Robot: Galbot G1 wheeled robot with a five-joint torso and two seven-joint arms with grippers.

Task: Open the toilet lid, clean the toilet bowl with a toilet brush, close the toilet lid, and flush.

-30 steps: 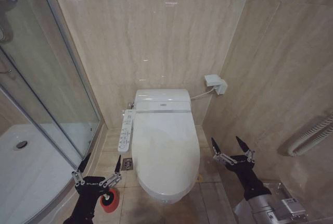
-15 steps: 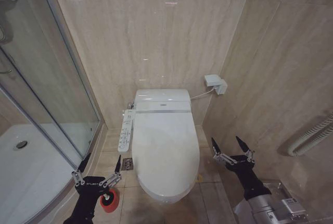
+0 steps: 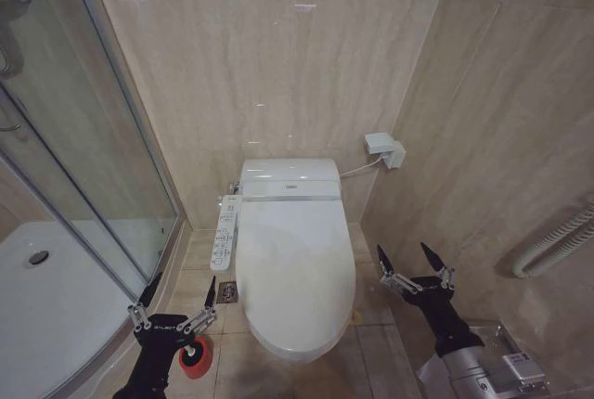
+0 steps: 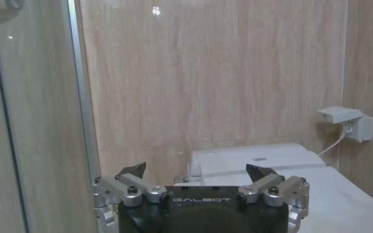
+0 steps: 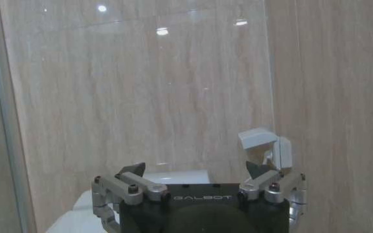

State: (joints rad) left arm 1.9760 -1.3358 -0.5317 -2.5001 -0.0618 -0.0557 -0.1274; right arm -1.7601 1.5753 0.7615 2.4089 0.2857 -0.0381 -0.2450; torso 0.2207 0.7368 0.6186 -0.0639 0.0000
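Note:
The glossy white toilet lid [image 3: 295, 274] lies shut, so the toilet bowl is hidden beneath it. On the floor left of the toilet stands the red holder of the toilet brush [image 3: 196, 360], partly behind my left gripper [image 3: 182, 286]. That gripper hangs open and holds nothing. Right of the toilet, my right gripper [image 3: 405, 252] is also open and empty. In the left wrist view the left gripper [image 4: 196, 168] points at the back wall, with the lid [image 4: 351, 204] off to one side. In the right wrist view the right gripper [image 5: 196, 167] faces the same wall.
A glass shower screen [image 3: 93, 167] and a white shower tray [image 3: 46, 306] take up the left. A white button panel [image 3: 224, 237] sits on the toilet's left side, with a floor drain [image 3: 228, 293] below it. A white wall box [image 3: 384, 148] and a ribbed hose [image 3: 557, 241] are on the right wall.

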